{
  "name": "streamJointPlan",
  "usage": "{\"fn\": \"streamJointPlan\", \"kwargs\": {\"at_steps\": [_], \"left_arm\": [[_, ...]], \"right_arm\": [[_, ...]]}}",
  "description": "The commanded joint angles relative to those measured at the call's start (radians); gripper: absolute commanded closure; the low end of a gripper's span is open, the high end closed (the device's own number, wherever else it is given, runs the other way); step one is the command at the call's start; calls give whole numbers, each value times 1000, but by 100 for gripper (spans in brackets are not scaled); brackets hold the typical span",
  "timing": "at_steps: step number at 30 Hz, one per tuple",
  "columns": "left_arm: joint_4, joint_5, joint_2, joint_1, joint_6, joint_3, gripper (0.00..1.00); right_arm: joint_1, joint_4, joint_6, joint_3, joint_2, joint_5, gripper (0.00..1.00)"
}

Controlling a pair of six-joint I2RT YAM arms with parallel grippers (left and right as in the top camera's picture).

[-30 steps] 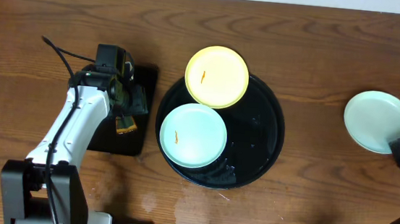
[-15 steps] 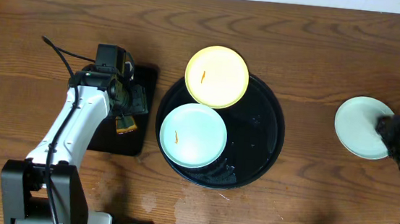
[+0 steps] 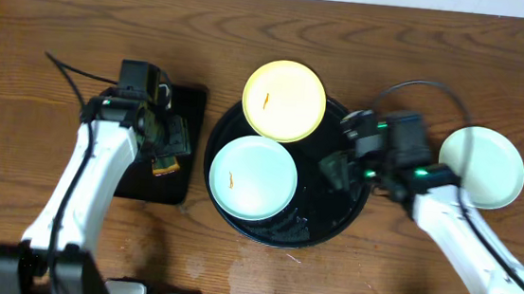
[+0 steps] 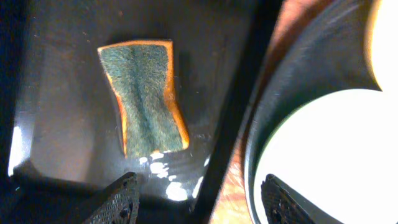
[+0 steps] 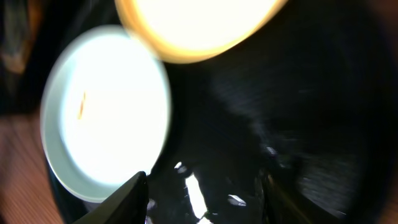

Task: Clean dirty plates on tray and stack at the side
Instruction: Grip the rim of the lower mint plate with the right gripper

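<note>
Right gripper (image 5: 202,199), jaws apart and empty, above the round tray (image 3: 338,203) at centre frame. Left gripper (image 4: 199,202), likewise open and empty, above a sponge (image 4: 146,96) at left.

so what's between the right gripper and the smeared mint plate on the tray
Just bare black tray. The right wrist view shows nothing between the open right gripper and the mint plate; overhead agrees.
</note>
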Motion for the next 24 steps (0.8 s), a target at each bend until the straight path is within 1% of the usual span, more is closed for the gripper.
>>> {"fn": "streamJointPlan", "kwargs": {"at_steps": [1, 4, 7, 9, 11, 14, 20, 22, 24], "left_arm": [[-13, 51, -85, 2, 6, 36, 35], [-21, 58, -134, 2, 6, 36, 35], [-22, 58, -159, 2, 6, 36, 35], [-25, 58, -163, 2, 6, 36, 35], [-29, 58, -163, 2, 6, 35, 35], [-36, 58, -163, 2, 6, 35, 35], [-39, 58, -163, 2, 6, 35, 35], [-40, 58, -163, 2, 6, 35, 35], [-40, 58, -163, 2, 6, 35, 35]], "right_arm": [[89, 11, -93, 7, 72, 132, 46], [124, 61, -93, 7, 143, 164, 47], [142, 143, -94, 9, 206, 93, 50], [143, 179, -93, 21, 214, 40, 53], [143, 201, -93, 26, 215, 64, 57], [144, 192, -93, 26, 229, 105, 57], [172, 202, -135, 25, 311, 46, 56], [182, 214, -134, 25, 338, 74, 67], [186, 214, -134, 25, 357, 122, 72]]}}
